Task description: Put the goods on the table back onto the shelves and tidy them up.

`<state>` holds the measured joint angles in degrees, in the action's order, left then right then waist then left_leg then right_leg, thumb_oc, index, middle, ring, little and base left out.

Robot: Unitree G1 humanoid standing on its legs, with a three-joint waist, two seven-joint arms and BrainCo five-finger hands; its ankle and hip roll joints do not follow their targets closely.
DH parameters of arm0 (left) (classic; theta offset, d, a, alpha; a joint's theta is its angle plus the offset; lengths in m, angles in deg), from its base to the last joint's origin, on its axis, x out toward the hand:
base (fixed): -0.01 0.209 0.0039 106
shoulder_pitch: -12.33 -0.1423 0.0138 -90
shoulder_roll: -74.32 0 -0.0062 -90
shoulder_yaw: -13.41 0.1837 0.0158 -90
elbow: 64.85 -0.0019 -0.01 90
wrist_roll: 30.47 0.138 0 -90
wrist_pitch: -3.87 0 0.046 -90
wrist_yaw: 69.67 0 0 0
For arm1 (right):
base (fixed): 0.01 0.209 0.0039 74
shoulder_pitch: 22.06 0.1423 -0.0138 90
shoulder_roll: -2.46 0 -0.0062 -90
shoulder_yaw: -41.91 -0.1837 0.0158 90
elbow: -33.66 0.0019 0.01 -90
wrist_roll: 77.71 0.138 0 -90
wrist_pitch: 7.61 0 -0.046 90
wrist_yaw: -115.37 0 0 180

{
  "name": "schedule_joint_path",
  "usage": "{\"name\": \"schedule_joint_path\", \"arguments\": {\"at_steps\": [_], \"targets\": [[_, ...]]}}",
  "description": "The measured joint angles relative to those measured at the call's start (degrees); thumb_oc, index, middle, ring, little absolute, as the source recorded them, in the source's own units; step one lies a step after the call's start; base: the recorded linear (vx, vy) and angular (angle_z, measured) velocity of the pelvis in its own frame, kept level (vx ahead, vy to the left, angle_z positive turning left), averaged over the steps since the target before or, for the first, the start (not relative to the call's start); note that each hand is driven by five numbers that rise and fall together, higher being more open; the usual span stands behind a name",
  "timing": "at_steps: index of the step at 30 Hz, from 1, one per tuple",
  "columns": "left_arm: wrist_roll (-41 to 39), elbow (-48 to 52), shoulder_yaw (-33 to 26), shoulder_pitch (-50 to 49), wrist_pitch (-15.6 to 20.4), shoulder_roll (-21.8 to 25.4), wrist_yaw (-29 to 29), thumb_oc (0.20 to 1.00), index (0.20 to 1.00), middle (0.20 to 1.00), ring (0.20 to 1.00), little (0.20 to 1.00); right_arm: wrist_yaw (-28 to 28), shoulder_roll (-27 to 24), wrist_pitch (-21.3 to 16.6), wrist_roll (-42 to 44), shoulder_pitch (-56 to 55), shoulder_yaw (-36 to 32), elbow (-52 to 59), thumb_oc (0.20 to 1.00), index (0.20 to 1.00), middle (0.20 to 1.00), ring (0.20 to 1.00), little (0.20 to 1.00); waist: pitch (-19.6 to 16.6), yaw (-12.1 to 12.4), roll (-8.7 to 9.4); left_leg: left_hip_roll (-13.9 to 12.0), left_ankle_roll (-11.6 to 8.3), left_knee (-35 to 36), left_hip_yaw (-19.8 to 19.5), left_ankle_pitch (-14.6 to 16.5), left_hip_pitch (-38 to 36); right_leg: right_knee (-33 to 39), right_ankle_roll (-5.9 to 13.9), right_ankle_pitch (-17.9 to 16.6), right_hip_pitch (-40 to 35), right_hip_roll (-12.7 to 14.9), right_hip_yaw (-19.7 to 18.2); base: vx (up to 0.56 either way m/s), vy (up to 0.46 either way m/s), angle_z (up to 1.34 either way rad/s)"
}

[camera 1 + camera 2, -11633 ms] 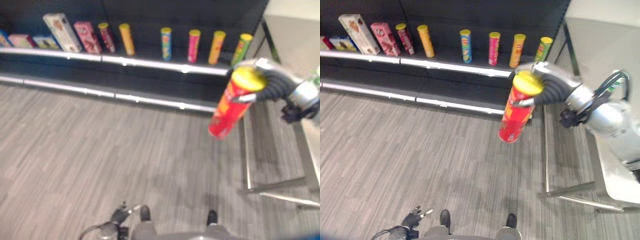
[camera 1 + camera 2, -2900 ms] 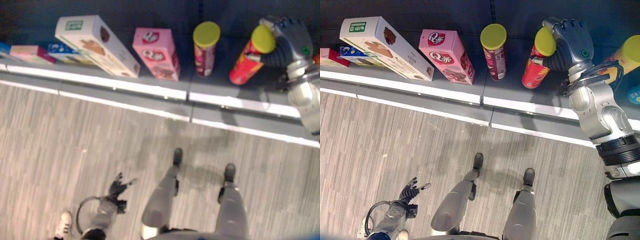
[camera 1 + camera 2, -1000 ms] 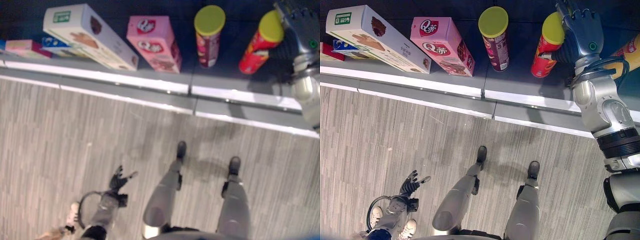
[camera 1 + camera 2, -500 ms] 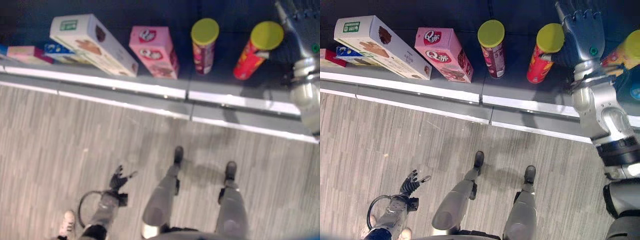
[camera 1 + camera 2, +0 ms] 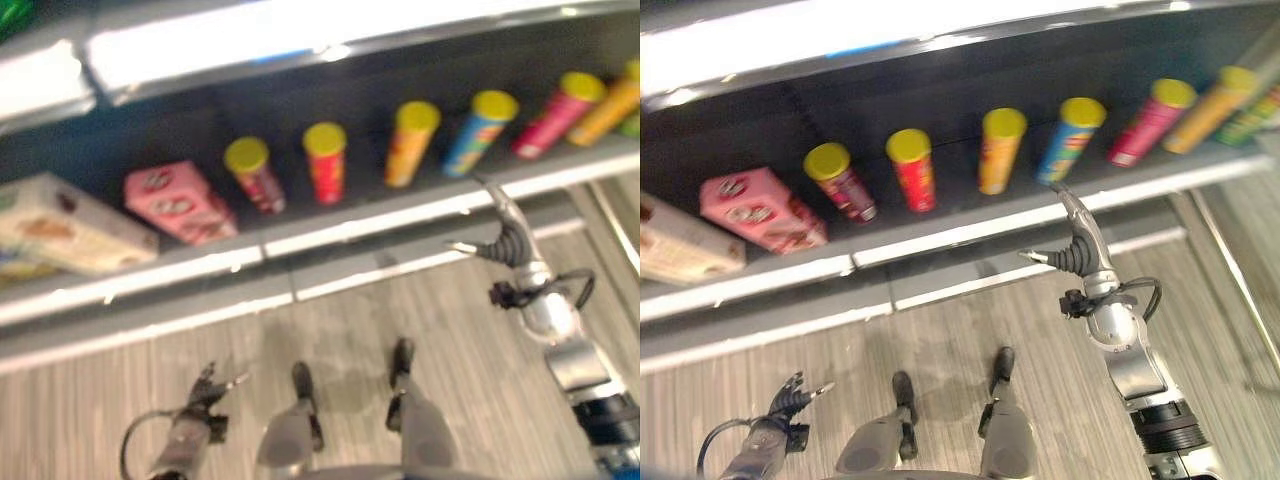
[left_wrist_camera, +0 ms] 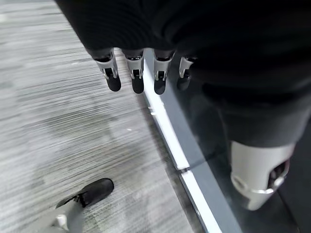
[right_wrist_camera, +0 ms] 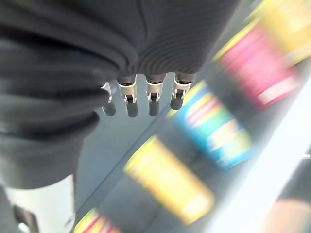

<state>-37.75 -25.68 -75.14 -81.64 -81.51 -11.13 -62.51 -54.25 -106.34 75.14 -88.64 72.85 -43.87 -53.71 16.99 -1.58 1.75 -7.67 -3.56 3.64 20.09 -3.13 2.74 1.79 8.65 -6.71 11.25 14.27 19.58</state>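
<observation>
The red can (image 5: 912, 168) with a yellow lid stands upright on the dark shelf (image 5: 970, 236), between a dark red can (image 5: 840, 182) and an orange can (image 5: 998, 150). My right hand (image 5: 1076, 246) hangs in front of the shelf edge, well clear of the cans, open with straight fingers (image 7: 141, 99) and holding nothing. In its wrist view the orange can (image 7: 170, 187) and a blue can (image 7: 214, 128) lie past the fingertips. My left hand (image 5: 790, 396) is low at my left side above the floor, open and holding nothing, its fingers (image 6: 136, 80) straight.
Further along the shelf stand a blue can (image 5: 1068, 138), a pink can (image 5: 1145, 122) and another orange can (image 5: 1205, 108). A pink box (image 5: 760, 210) and a white box (image 5: 680, 248) lie at the left. A bright upper shelf rail (image 5: 890, 32) overhangs. Grey plank floor (image 5: 970, 330) lies below.
The right hand has let go of the red can and drawn back off the shelf; the can stays standing. The camera has pulled back, so more of the shelf row shows.
</observation>
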Motion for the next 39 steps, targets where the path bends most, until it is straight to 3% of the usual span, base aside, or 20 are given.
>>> {"name": "schedule_joint_path", "arguments": {"at_steps": [3, 5, 6, 9, 13, 15, 16, 17, 20, 24, 25, 26, 27, 29, 31, 34, 35, 36, 37, 39], "targets": [[-0.04, -1.32, -2.07, -0.43, -0.67, 2.06, 0.06, 1.000, 1.000, 1.000, 1.000, 1.000, -0.78, 0.38, 0.06, 1.97, -1.73, -0.72, -1.90, 1.000, 1.000, 1.000, 1.000, 1.000, -1.39, 0.40, 2.04, -3.74, -2.69, -0.68, 7.61, 0.26, -4.83, -2.40, -0.01, 0.10, -0.94, 4.67, 5.33, 0.03, -0.246, -1.17], [-0.04, -1.47, -2.96, -1.47, -0.76, 3.42, 0.03, 1.000, 1.000, 1.000, 1.000, 1.000, -0.86, 0.11, -0.23, 2.82, -2.17, -0.92, -2.62, 1.000, 1.000, 1.000, 1.000, 1.000, -2.77, 1.78, 3.59, -5.65, -4.14, -2.38, 10.64, 0.94, -8.01, -2.67, -0.88, -5.58, -2.53, 5.48, 10.94, 0.07, -0.400, -1.39], [-0.05, -1.25, -3.73, -1.28, -0.91, 0.77, 0.01, 1.000, 1.000, 1.000, 1.000, 1.000, -0.91, -1.12, 0.21, 3.68, -2.33, -2.25, -3.26, 1.000, 1.000, 1.000, 1.000, 1.000, -3.28, 0.88, 0.85, -9.36, -4.15, -3.03, 11.69, -0.95, -9.01, -2.56, -2.80, -5.11, -2.65, 1.12, 10.56, 0.20, -0.429, -1.00], [0.00, -2.55, -3.61, -0.46, -0.98, -4.95, -1.04, 1.000, 1.000, 1.000, 1.000, 1.000, -1.00, -5.00, 0.48, 5.75, -3.54, -7.92, -3.49, 1.000, 1.000, 1.000, 1.000, 1.000, -5.31, -0.93, -3.41, -13.69, -4.45, -5.57, 12.21, -3.32, -10.48, -4.15, -4.17, -1.62, -2.58, -3.25, 7.51, 0.25, -0.359, -0.72], [0.00, -2.47, -3.60, -0.42, -0.96, -5.39, -1.91, 1.000, 1.000, 1.000, 1.000, 1.000, -0.12, -7.26, 0.44, 8.45, -5.15, -14.91, -3.21, 1.000, 1.000, 1.000, 1.000, 1.000, -7.27, -2.21, -4.07, -18.11, -7.96, -13.19, 10.02, -8.05, -11.08, -5.19, -5.16, 1.78, -3.09, -6.95, 3.40, 0.19, -0.307, -0.73], [-0.07, -2.13, -3.96, -1.10, -1.34, -4.82, -2.28, 1.000, 1.000, 1.000, 1.000, 1.000, 0.40, -8.71, 0.28, 8.77, -4.46, -15.30, -2.45, 1.000, 1.000, 1.000, 1.000, 1.000, -8.00, -2.19, -2.89, -18.37, -7.50, -20.19, 0.07, -13.76, -10.12, -8.13, -8.19, 3.92, -1.26, -9.43, -0.13, 0.19, -0.330, -1.25], [-0.07, -2.17, -3.71, -1.90, -1.38, -4.56, -2.43, 1.000, 1.000, 1.000, 1.000, 1.000, 0.59, -8.59, 0.24, 8.77, -4.83, -15.47, -2.13, 1.000, 1.000, 1.000, 1.000, 1.000, -8.11, -1.62, -2.25, -17.95, -7.89, -21.48, -2.56, -13.99, -9.47, -7.98, -8.69, 3.88, -1.56, -9.25, -2.01, 0.20, -0.237, -1.21], [-0.31, -1.18, -3.32, -2.47, -1.22, -4.88, -2.47, 1.000, 1.000, 1.000, 1.000, 1.000, 0.90, -8.63, 0.51, 8.77, -4.79, -15.39, -2.28, 1.000, 1.000, 1.000, 1.000, 1.000, -8.16, -1.10, 0.70, -12.07, -7.73, -24.09, -8.99, -7.43, -8.45, -6.96, -11.64, 3.62, -1.71, -9.20, -7.08, 0.17, -0.135, -1.14], [-0.57, -0.93, -0.98, -2.36, -0.90, -5.31, -3.10, 1.000, 1.000, 1.000, 1.000, 1.000, 1.97, -8.89, 0.56, 8.77, -5.33, -16.50, -2.38, 1.000, 1.000, 1.000, 1.000, 1.000, -8.19, 0.36, 2.25, -1.71, -4.61, -21.00, -12.37, 3.94, -3.36, -1.03, -11.81, 1.95, -5.27, -9.33, -11.25, 0.23, -0.108, -0.99], [-0.49, -1.90, 1.75, -2.29, -0.93, -5.55, -3.70, 1.000, 1.000, 1.000, 1.000, 1.000, 3.43, -9.81, 0.08, 8.59, -5.19, -15.95, -2.79, 1.000, 1.000, 1.000, 1.000, 1.000, -8.33, 1.94, 2.33, 8.09, -1.43, -9.31, -15.16, 5.55, 4.68, 0.78, -10.18, 2.98, -5.90, -9.54, -14.41, 0.28, -0.111, -0.79], [-0.48, -2.83, 2.43, -2.83, -1.00, -7.08, -3.72, 1.000, 1.000, 1.000, 1.000, 1.000, 3.99, -11.35, 0.16, 8.60, -5.08, -16.03, -3.73, 1.000, 1.000, 1.000, 1.000, 1.000, -8.85, 2.74, -1.86, 6.92, 0.17, -5.32, -16.91, 6.99, 6.38, 0.16, -9.03, 4.40, -6.40, -13.27, -14.43, 0.36, -0.120, -1.34], [-0.45, -2.37, 2.76, -3.22, -0.78, -6.91, -3.80, 1.000, 1.000, 1.000, 1.000, 1.000, 4.60, -11.21, 0.22, 8.46, -3.40, -15.68, -5.31, 1.000, 1.000, 1.000, 1.000, 1.000, -8.18, 5.14, -3.92, 4.96, -0.01, -6.41, -17.49, 1.59, 6.36, -13.81, -9.92, 9.01, -2.06, -15.09, -12.66, 0.40, -0.094, -1.31], [-0.46, -2.38, 2.75, -3.68, -0.78, -5.15, -3.73, 1.000, 1.000, 1.000, 1.000, 1.000, 5.18, -9.75, 0.33, 8.44, -3.55, -14.70, -5.81, 1.000, 1.000, 1.000, 1.000, 1.000, -7.97, 5.76, -1.27, 5.90, 0.52, -8.28, -16.25, 1.23, 6.14, -20.80, -9.94, 14.66, -1.25, -14.38, -14.11, 0.28, -0.061, -0.79], [-0.34, -3.47, 2.58, -2.82, -0.82, -4.04, -3.63, 1.000, 1.000, 1.000, 1.000, 1.000, 5.79, -9.94, 0.48, 8.14, -2.92, -13.97, -6.74, 1.000, 1.000, 1.000, 1.000, 1.000, -6.96, 4.51, 0.80, 6.64, -3.18, -15.47, -17.07, 3.99, 9.72, -21.34, -10.57, 16.55, -0.95, -13.82, -15.33, 0.64, 0.008, -0.08], [-0.29, -5.58, 2.44, -2.41, -1.05, -5.24, -3.77, 1.000, 1.000, 1.000, 1.000, 1.000, 6.32, -10.35, 0.40, 8.06, 1.65, -13.57, -7.03, 1.000, 1.000, 1.000, 1.000, 1.000, -6.79, 6.90, 0.68, 9.11, -2.15, -10.61, -17.80, 3.62, 10.41, -12.94, -10.14, 13.29, -3.74, -14.65, -21.33, 0.73, 0.053, -0.95], [-0.32, -6.82, 0.20, -4.11, -1.34, -7.66, -3.64, 1.000, 1.000, 1.000, 1.000, 1.000, 6.50, -12.14, 0.21, 6.98, 4.76, -13.75, -6.05, 1.000, 1.000, 1.000, 1.000, 1.000, -6.74, 8.17, -3.30, 8.60, -0.31, -3.56, -17.80, 1.09, 6.37, -8.50, -9.16, 11.02, -7.80, -15.30, -22.53, 0.36, 0.035, -0.74], [-0.32, -7.24, 0.14, -3.87, -1.19, -7.57, -3.44, 1.000, 1.000, 1.000, 1.000, 1.000, 6.40, -12.17, 0.15, 6.40, 4.70, -13.11, -5.88, 1.000, 1.000, 1.000, 1.000, 1.000, -6.77, 8.30, -2.49, 9.29, -0.45, -4.41, -16.67, 0.83, 5.61, -9.13, -8.97, 12.21, -7.99, -14.55, -23.84, 0.42, 0.055, -0.60], [-0.33, -7.58, 0.06, -4.64, -1.35, -7.81, -3.23, 1.000, 1.000, 1.000, 1.000, 1.000, 6.25, -12.72, 0.36, 5.92, 4.64, -12.07, -5.66, 1.000, 1.000, 1.000, 1.000, 1.000, -7.46, 8.90, -3.30, 9.19, 0.25, -4.63, -14.97, 1.91, 5.33, -10.78, -7.55, 14.24, -7.54, -13.97, -23.79, 0.23, 0.054, -0.69], [-0.34, -7.39, -0.09, -4.73, -1.36, -7.63, -3.02, 1.000, 1.000, 1.000, 1.000, 1.000, 5.81, -13.01, 0.48, 5.19, 4.41, -11.55, -4.75, 1.000, 1.000, 1.000, 1.000, 1.000, -7.37, 8.71, -3.01, 9.73, 1.24, -4.62, -13.60, 1.44, 5.02, -19.03, -3.24, 16.71, -5.77, -12.22, -22.38, 0.34, 0.089, -0.40], [-0.36, -6.30, -1.04, -4.23, -1.65, -7.08, -2.85, 1.000, 1.000, 1.000, 1.000, 1.000, 5.33, -12.36, 0.65, 4.22, 3.51, -11.65, -4.22, 1.000, 1.000, 1.000, 1.000, 1.000, -6.99, 6.74, -1.97, 11.89, 7.85, -4.29, -12.98, -0.81, 1.96, -38.56, 1.95, 19.64, -3.41, -8.85, -21.60, 0.31, 0.082, 0.09]]}}
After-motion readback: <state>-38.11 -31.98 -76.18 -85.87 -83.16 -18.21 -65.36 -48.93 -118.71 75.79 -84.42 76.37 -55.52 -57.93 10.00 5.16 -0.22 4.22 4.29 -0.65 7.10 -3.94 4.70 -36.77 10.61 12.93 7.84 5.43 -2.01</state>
